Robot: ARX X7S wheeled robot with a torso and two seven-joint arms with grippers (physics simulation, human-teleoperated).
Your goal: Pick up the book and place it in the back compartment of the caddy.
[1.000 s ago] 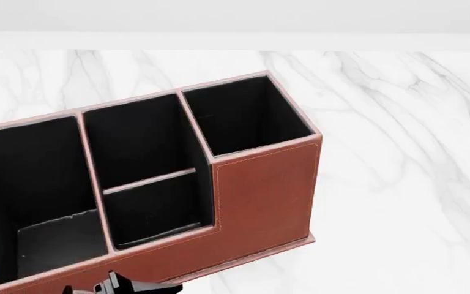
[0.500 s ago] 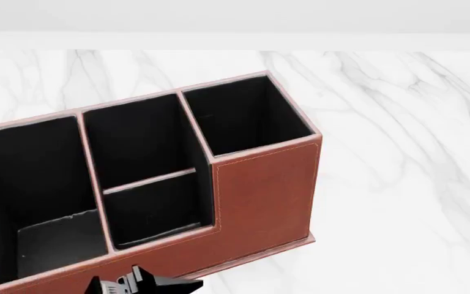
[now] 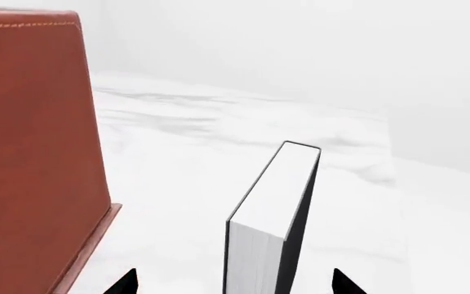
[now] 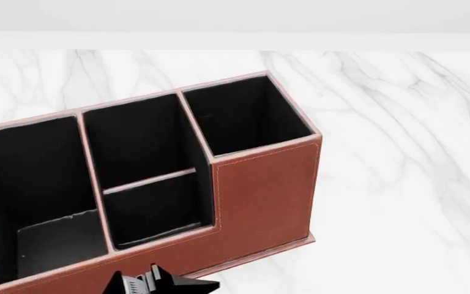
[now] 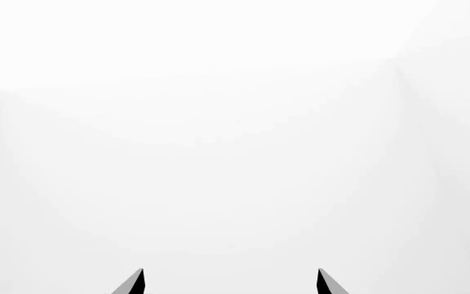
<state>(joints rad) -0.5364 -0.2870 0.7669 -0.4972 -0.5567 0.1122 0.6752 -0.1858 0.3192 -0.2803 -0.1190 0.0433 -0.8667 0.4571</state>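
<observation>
The left pincer (image 3: 233, 283) is open wide, with the book (image 3: 272, 214) standing between its tips, not squeezed.
The book stands up on the white table (image 3: 178, 159), near the caddy (image 3: 35, 153).

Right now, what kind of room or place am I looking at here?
Probably a simulated desk or countertop, not a real room: a white marble-look tabletop, a leather-look caddy for desk items, a standing book, and blank pale surroundings.
</observation>
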